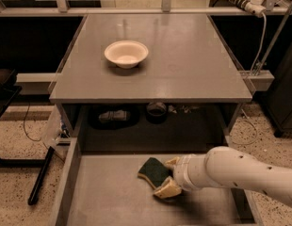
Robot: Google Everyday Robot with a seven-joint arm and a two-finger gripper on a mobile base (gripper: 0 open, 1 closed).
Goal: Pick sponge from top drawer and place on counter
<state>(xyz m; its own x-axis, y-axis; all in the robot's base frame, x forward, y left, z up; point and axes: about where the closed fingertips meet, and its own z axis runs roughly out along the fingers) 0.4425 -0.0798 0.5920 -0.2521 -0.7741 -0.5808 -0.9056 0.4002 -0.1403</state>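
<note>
Claw (168, 177), in the top drawer (108, 197), hides from me the right end of the sponge (153, 170); arm (249, 171) cut by right edge, drawer front by bottom edge; objects in shelf recess (202, 126) indistinct.

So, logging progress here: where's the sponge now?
Camera view: the sponge lies in the top drawer, right of centre, right by the gripper, below the counter.

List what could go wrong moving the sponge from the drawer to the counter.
The gripper sits at one end of the sponge in the top drawer, so the sponge may slip or twist when lifted. Rising, the arm could clip the front edge of the counter. The white bowl stands there; a careless placement may knock it.
</note>
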